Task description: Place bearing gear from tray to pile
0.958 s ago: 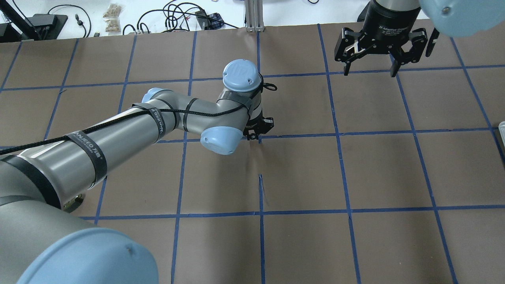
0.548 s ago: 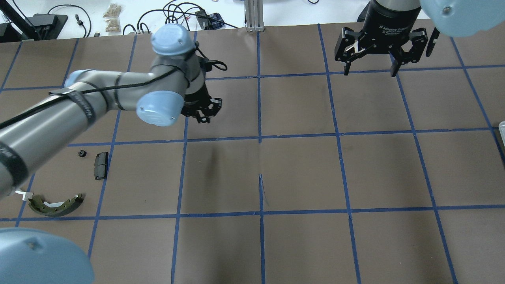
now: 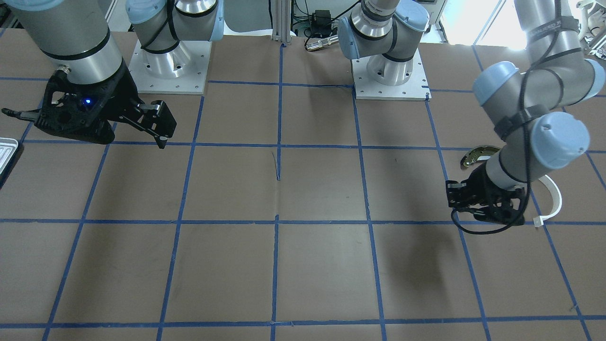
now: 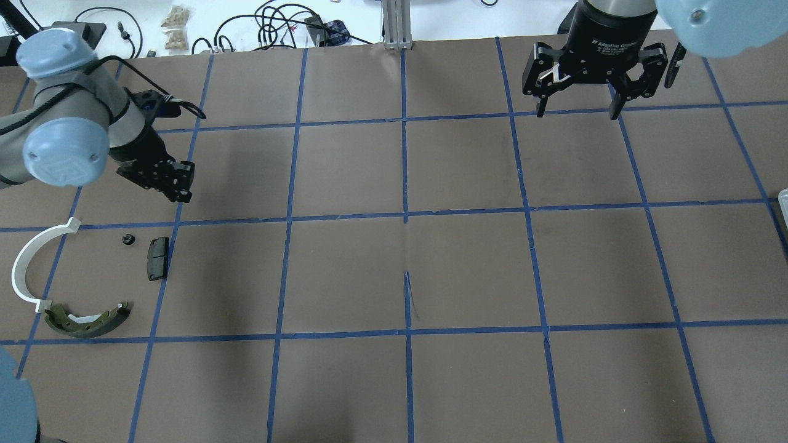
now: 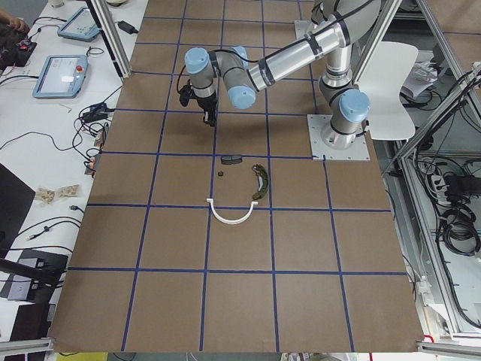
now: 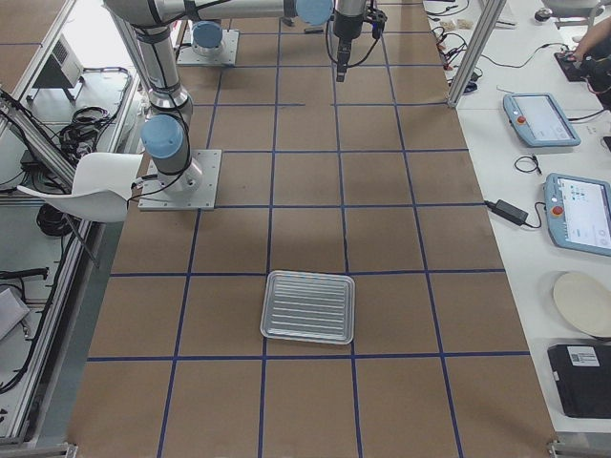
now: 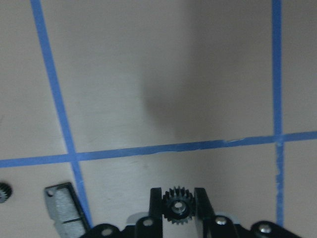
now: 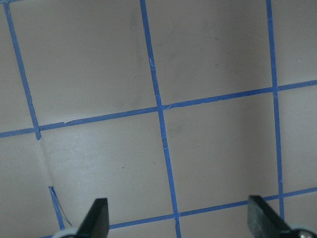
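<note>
Since one second ago, the left arm (image 4: pixel 74 123) has swung from the centre of the table (image 4: pixel 468 271) to its left side, which uncovers the pile (image 4: pixel 86 283); the right tool has not changed position. At the far left of the overhead view, the white half-ring strip (image 4: pixel 24 264) lies flat with its open side toward the centre of the table. The brake shoe (image 4: pixel 86 321) lies at the strip's near end, curved side toward the robot. A small black toothed part (image 4: pixel 127 239) rests just beside the black pad (image 4: pixel 157 258), and both lie apart from the brake shoe. The left tool (image 4: pixel 178 184) hangs above the table just beyond the pad, on the far side of a blue tape line (image 4: pixel 234 219). In the left wrist view, its fingers (image 7: pixel 156 203) are pressed against the two sides of the bearing gear (image 7: pixel 178 208), which is pinched between them with its teeth and centre bore facing the camera. The pad shows at the lower left of that view. The middle of the table carries only the tape grid. The right tool (image 4: pixel 577 111) hangs over the far right part of the table with its fingers (image 8: pixel 99 218) spread wide and nothing between them. The tray (image 6: pixel 307 307) sits flat on the table at the robot's right end, well apart from both tools; only a sliver of it shows at the right edge of the overhead view.
</note>
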Tool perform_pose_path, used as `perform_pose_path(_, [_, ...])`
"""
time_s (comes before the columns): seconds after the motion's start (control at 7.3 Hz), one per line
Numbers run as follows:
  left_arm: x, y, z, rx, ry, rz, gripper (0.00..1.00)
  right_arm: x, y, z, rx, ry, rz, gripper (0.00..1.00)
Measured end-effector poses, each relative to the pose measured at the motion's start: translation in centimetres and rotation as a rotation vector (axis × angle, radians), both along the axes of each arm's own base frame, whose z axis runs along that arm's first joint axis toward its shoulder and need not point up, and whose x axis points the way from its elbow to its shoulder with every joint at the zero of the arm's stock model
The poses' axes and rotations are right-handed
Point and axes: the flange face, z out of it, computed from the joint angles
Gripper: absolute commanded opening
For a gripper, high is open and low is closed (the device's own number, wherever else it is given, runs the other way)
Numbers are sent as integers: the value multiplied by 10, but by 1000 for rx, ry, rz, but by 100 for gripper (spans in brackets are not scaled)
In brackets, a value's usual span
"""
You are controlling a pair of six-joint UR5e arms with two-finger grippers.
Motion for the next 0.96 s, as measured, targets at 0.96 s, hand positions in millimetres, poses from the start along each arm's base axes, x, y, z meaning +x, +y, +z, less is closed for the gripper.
perform_pose_path(0.96, [185,26,-82,-1,-33,-48,16,0,0,0,0,0,0,100])
